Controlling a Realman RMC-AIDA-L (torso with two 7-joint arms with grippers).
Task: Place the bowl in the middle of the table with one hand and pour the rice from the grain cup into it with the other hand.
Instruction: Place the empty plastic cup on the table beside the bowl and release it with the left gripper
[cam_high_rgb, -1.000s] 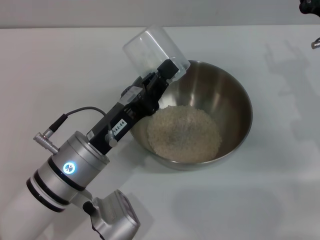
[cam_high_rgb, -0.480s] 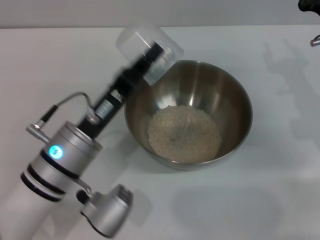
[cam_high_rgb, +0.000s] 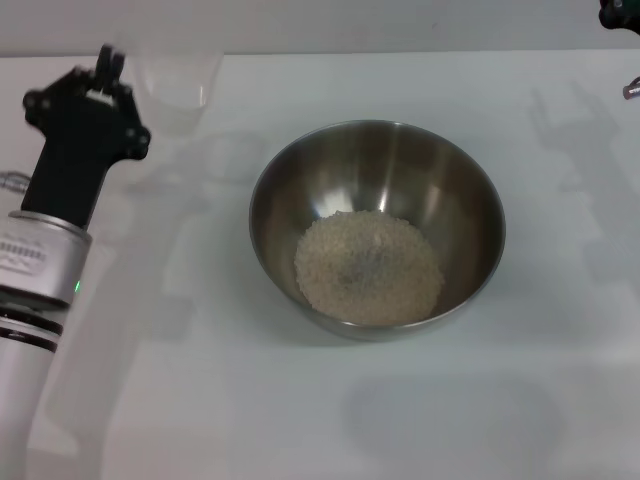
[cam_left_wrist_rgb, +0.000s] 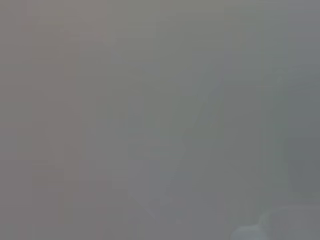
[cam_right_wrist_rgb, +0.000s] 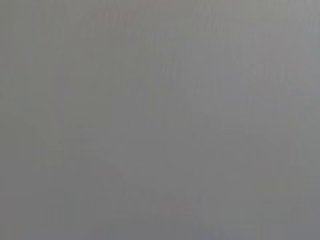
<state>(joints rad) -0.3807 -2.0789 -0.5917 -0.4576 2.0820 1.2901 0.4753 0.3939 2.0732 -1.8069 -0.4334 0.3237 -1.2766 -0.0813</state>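
Head view shows the left gripper (cam_high_rgb: 100, 75) at the far left of the counter (cam_high_rgb: 300, 420), with the arm rising toward it from the near left corner. Beside this gripper, on the side toward the bowl, is the grain cup (cam_high_rgb: 180, 80), seen only as a pale clear blur. The gripper is still clamped on the cup, and the cup is held well above the counter. It looks empty and roughly upright, mouth up.

From the gripper, the bowl (cam_high_rgb: 377, 150) lies well apart, nearer to the robot and toward its right side, about in the middle of the counter. The rice (cam_high_rgb: 368, 265) forms a pale heap in its bottom.

Of the right gripper (cam_high_rgb: 620, 15), only a dark piece shows at the far right corner, and its state is hidden. Both wrist views give nothing readable.

My judgement: the pouring seems done, and what remains is only to set the cup down steadily and release it, which belongs to the left arm, clearly the nearer one.
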